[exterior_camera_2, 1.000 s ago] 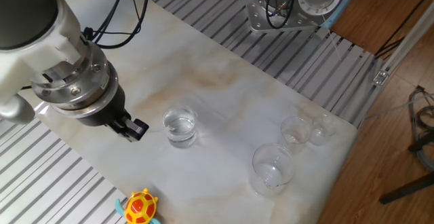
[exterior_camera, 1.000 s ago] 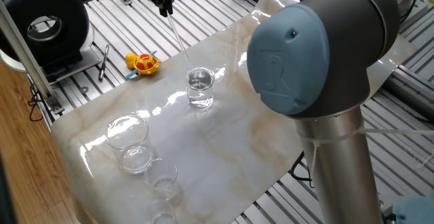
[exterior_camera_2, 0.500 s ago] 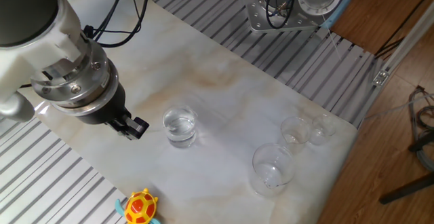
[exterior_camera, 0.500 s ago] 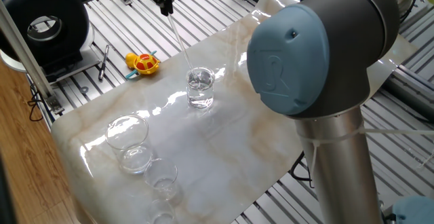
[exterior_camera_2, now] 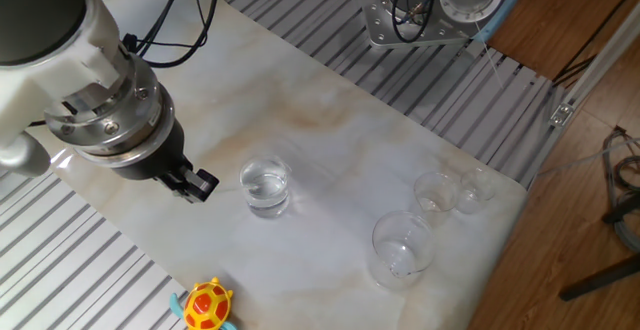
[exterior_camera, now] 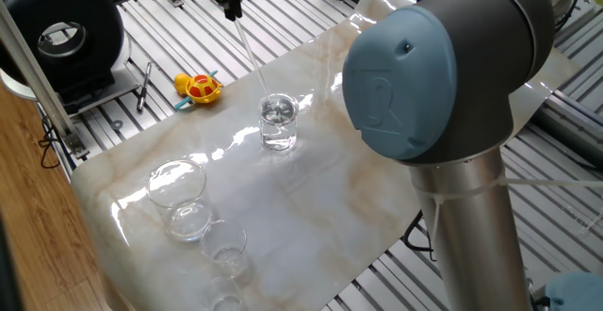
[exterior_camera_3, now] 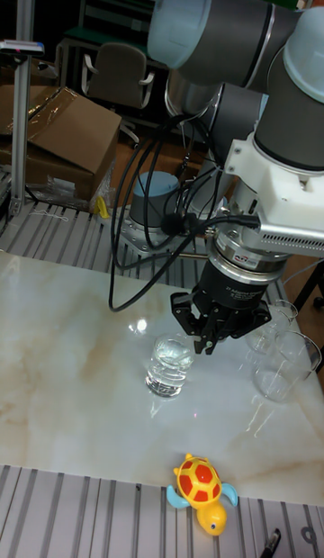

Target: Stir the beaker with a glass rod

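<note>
The beaker point(exterior_camera: 278, 122) point(exterior_camera_2: 266, 186) point(exterior_camera_3: 171, 364) stands upright on the marble tabletop with clear liquid in it. My gripper point(exterior_camera: 231, 8) point(exterior_camera_2: 197, 183) point(exterior_camera_3: 205, 340) hangs above and beside it, shut on the top of the glass rod point(exterior_camera: 249, 58). The rod slants down from the fingers, and its lower end sits inside the beaker's mouth. It is barely visible in the other fixed view and in the tall fixed view.
A yellow and red toy turtle point(exterior_camera: 199, 87) point(exterior_camera_2: 205, 305) point(exterior_camera_3: 203, 486) lies on the slatted edge. A wider rounded glass vessel point(exterior_camera: 177, 184) point(exterior_camera_2: 403, 248) and small glass cups point(exterior_camera: 226, 247) point(exterior_camera_2: 435, 190) stand apart from the beaker. My arm's big joint point(exterior_camera: 433, 66) blocks the right.
My gripper has hardly moved, still holding the rod's top. The beaker and other glassware have stayed put.
</note>
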Robot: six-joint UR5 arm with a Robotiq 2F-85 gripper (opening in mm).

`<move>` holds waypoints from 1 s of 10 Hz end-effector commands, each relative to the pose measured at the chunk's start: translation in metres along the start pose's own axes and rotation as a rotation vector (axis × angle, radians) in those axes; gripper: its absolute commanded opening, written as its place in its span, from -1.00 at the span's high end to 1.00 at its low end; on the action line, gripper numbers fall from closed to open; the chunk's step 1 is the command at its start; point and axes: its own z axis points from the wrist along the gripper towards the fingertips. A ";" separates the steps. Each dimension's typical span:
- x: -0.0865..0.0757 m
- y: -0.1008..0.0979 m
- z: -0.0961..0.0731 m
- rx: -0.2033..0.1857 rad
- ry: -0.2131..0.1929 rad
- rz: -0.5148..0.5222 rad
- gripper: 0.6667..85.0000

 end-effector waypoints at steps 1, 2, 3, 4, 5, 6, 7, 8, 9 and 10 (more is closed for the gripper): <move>0.002 0.005 -0.005 -0.022 -0.002 0.000 0.99; 0.003 0.007 -0.007 -0.028 -0.004 -0.002 0.99; 0.006 0.007 -0.011 -0.031 -0.005 -0.006 0.99; 0.007 0.008 -0.015 -0.035 -0.010 -0.011 0.99; 0.007 0.008 -0.018 -0.034 -0.022 -0.015 0.99; 0.007 0.006 -0.021 -0.036 -0.027 -0.025 0.99; 0.008 0.005 -0.024 -0.037 -0.032 -0.033 0.99; 0.010 0.004 -0.025 -0.038 -0.038 -0.036 0.99; 0.013 0.005 -0.026 -0.052 -0.042 -0.034 0.99; 0.015 0.006 -0.026 -0.061 -0.046 -0.029 0.99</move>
